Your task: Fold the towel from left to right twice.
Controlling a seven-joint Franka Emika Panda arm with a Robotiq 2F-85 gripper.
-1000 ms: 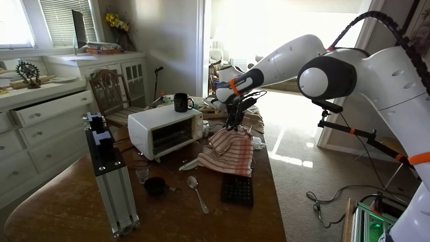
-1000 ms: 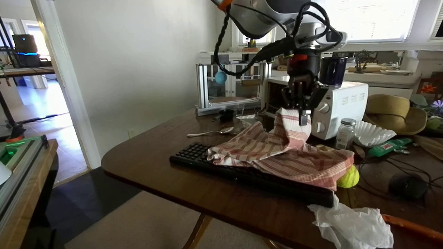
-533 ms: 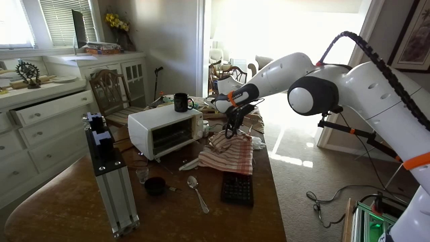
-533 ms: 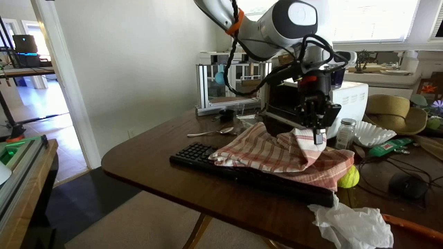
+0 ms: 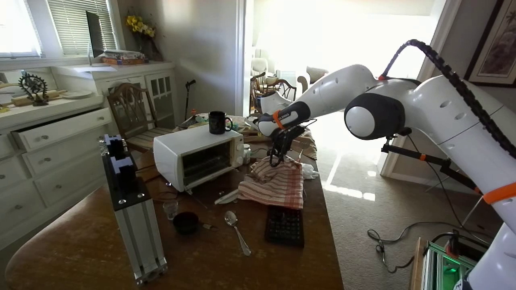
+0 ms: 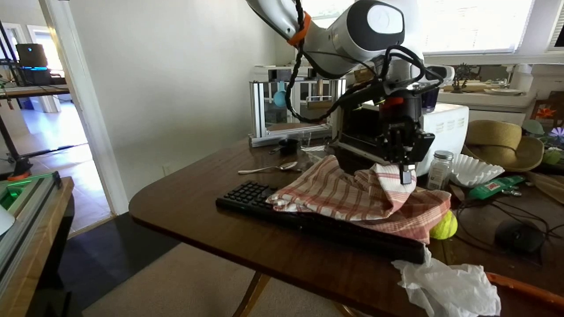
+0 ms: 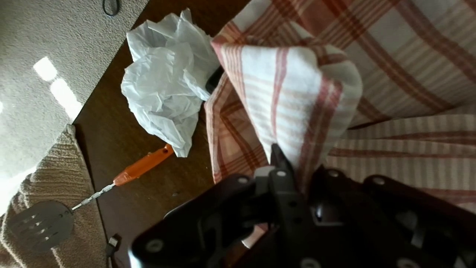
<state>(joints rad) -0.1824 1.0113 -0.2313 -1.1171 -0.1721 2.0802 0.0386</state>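
End effector (image 7: 297,160) in a narrow pinch, a raised fold of the red-striped towel (image 7: 312,89) between its fingertips.

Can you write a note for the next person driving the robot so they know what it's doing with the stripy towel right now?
Gripper: the gripper looks shut on a bunched bit of the towel.
Towel: rumpled on the table, partly over the black keyboard.
Done: some of the towel lies over itself in layers. How many folds are finished, I can't tell.
Left to do: probably lay the held bit down, let go, then straighten it and make any fold that's missing.
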